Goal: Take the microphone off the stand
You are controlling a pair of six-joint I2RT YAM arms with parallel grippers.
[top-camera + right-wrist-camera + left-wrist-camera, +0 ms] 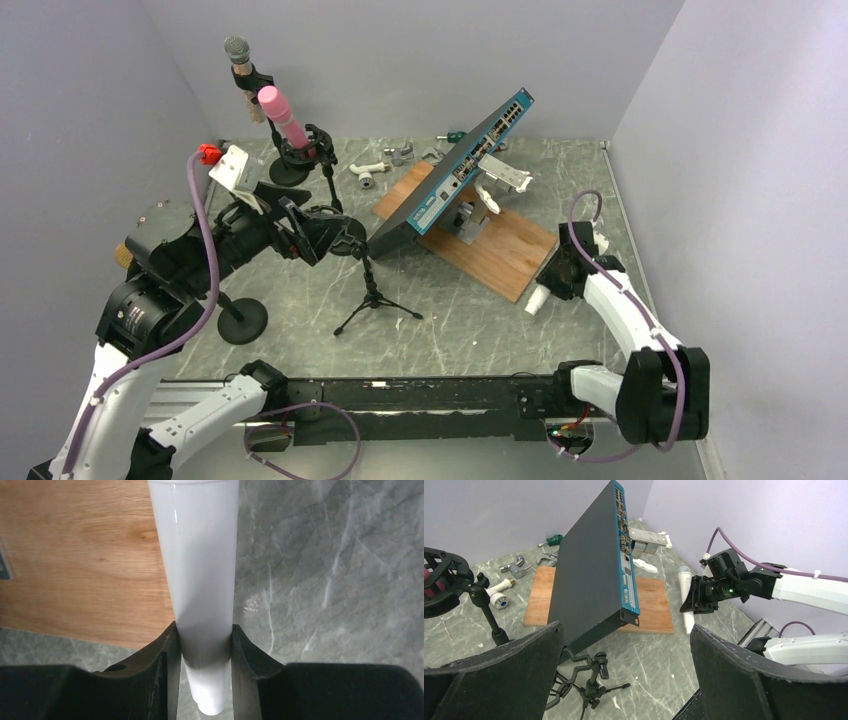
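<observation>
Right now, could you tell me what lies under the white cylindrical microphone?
The edge of the brown wooden board and grey marble tabletop; the strip directly beneath the white microphone is hidden.

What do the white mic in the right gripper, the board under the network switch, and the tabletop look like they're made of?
white microphone: smooth glossy body, likely plastic or painted metal; a sharp highlight runs down it.
board: wood or wood veneer, matte; the grain is visible.
table: grey marble-look surface with pale veins, low sheen; stone or printed laminate, cannot tell.
</observation>
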